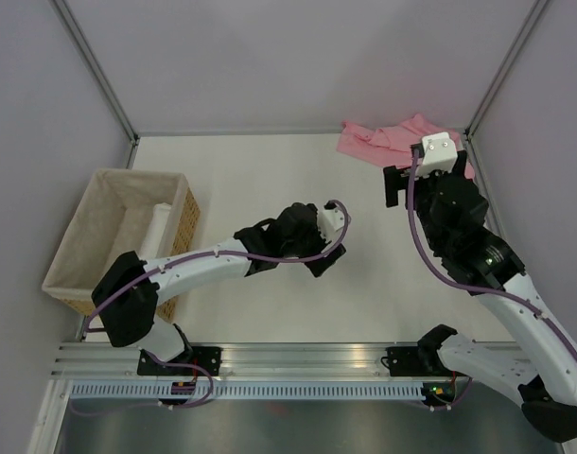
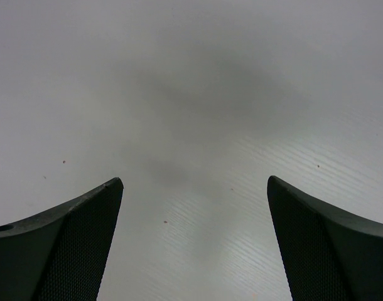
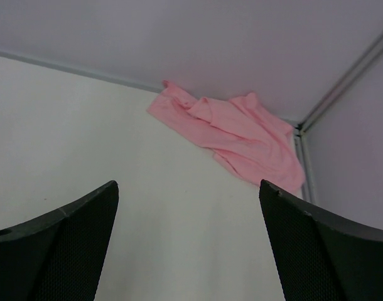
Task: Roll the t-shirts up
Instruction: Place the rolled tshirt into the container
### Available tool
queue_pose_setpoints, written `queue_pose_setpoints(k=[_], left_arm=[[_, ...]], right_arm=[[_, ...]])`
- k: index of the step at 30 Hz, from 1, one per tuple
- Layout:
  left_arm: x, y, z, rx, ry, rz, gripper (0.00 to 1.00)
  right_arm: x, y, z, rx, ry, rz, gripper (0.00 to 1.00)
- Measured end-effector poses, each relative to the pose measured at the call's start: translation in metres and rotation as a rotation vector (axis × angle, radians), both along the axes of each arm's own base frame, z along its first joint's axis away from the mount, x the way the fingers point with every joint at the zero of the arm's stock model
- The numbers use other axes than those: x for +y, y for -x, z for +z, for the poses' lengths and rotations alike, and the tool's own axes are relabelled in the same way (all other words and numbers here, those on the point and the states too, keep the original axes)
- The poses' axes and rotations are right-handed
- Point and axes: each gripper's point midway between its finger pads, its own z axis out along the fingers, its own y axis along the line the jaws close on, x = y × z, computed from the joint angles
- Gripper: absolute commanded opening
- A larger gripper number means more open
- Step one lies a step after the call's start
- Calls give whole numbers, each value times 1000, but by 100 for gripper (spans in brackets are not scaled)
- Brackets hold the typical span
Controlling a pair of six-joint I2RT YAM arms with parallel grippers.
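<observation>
The pink t-shirt point(image 3: 242, 135) is seen unrolled and crumpled in loose folds on the bench point(image 1: 270, 170), in its far right corner close to the back wall, while the white t-shirt point(image 1: 156, 227) is seen rolled up, lying lengthwise inside the lined wicker basket point(image 1: 188, 219) at the left.

1. Table point(image 1: 270, 170), centre through 11–12 o'clock: bare surface, open passage.
2. 9 o'clock: wicker basket point(image 1: 186, 213) on the left edge, its walls standing above the tabletop.
3. 1 o'clock: pink t-shirt point(image 1: 383, 140) crumpled in the far corner, against the back wall point(image 1: 298, 57) and beside the frame post point(image 1: 501, 76).
4. 3 o'clock: right arm point(image 1: 468, 236) fills that side.
5. 8 o'clock: left arm point(image 1: 203, 263) crosses inward.
</observation>
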Motion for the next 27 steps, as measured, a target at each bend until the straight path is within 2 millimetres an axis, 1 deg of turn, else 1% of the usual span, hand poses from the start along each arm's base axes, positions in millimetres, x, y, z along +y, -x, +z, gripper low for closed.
queue_pose_setpoints(k=[3, 5, 9, 12, 15, 18, 23, 27], left_arm=[[9, 13, -7, 41, 3, -6, 100], [14, 20, -11, 61, 7, -11, 100], [23, 33, -23, 85, -6, -24, 100], [27, 43, -36, 85, -31, -31, 100], [29, 47, -47, 76, -57, -26, 100], [25, 45, -47, 41, -63, -18, 100], [11, 61, -44, -5, -68, -69, 100], [8, 63, -42, -21, -66, -78, 100]], right_arm=[[-30, 16, 15, -14, 19, -100, 98], [-46, 28, 14, 0, 30, -153, 98], [-72, 49, -3, 32, 26, -236, 98], [-86, 64, -28, 72, 39, -279, 98], [-93, 71, -47, 109, 68, -293, 98], [-95, 74, -61, 145, 96, -299, 98], [-98, 78, -64, 156, 92, -305, 98], [-101, 82, -64, 161, 96, -308, 98]])
